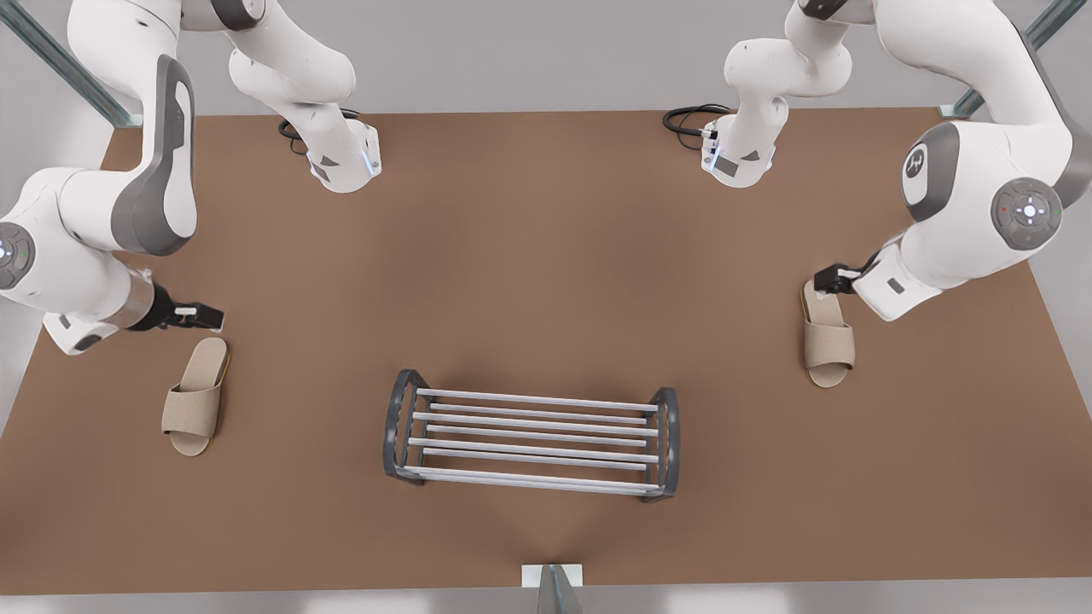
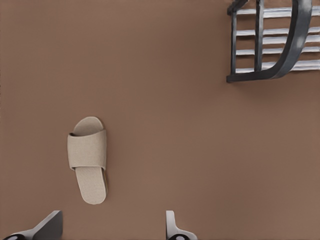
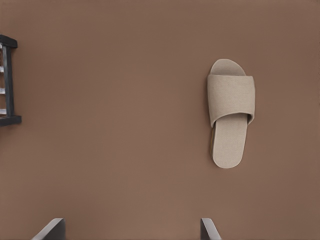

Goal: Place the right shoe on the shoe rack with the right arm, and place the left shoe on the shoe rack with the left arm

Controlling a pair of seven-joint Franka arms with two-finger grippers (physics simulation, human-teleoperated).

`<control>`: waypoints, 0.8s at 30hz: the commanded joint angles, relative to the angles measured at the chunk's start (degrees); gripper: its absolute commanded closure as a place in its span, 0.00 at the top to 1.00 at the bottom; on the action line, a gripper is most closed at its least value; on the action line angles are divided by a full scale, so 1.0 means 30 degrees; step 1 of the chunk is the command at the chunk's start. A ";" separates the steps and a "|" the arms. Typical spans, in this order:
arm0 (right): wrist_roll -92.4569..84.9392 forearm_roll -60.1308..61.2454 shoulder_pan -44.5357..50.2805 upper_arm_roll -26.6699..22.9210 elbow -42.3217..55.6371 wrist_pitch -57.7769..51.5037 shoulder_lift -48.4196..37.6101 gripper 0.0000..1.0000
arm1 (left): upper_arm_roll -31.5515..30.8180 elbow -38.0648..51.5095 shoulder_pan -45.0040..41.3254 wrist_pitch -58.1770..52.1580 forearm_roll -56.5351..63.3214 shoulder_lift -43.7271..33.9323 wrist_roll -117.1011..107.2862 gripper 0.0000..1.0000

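Two beige open-toe slippers lie flat on the brown table. The left shoe (image 1: pixel 196 396) (image 2: pixel 89 160) is at the front view's left, heel toward the back. My left gripper (image 1: pixel 200 317) (image 2: pixel 111 232) hovers open just behind its heel, touching nothing. The right shoe (image 1: pixel 827 337) (image 3: pixel 231 115) lies at the front view's right. Over its heel end my right gripper (image 1: pixel 832 280) (image 3: pixel 130 232) hangs open and holds nothing. The shoe rack (image 1: pixel 533 400) (image 2: pixel 295 45) (image 3: pixel 9 80), dark arched ends joined by silver bars, stands bare between the slippers, toward the front edge.
Both arm bases (image 1: pixel 345 158) (image 1: pixel 738 158) stand at the back of the table, each with a black cable coil (image 1: pixel 695 119) beside it. A metal post (image 1: pixel 553 588) rises at the middle of the front edge. Open brown tabletop lies between each slipper and the rack.
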 commanded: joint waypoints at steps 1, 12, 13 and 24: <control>-0.0227 0.0009 0.0000 -0.0006 0.0013 0.1469 -0.0005 1.00 | -0.0002 -0.0150 0.0000 0.1500 0.0069 -0.0021 -0.0949 1.00; 0.8619 0.2908 -0.1726 -0.0152 0.0336 0.3520 0.0347 0.99 | 0.3221 -2.1625 0.1288 2.2506 -4.2608 -0.0607 4.0552 1.00; 0.9554 0.4196 -0.2137 -0.0182 -0.0161 0.4132 0.0376 1.00 | 0.3221 -2.1596 0.1787 2.2184 -4.7412 -0.0490 4.7934 1.00; -1.4079 2.5844 -0.5273 -0.1731 -0.6434 1.4132 0.3861 0.94 | 0.4129 -2.2328 0.2871 1.9928 -5.0029 -0.0489 5.3280 1.00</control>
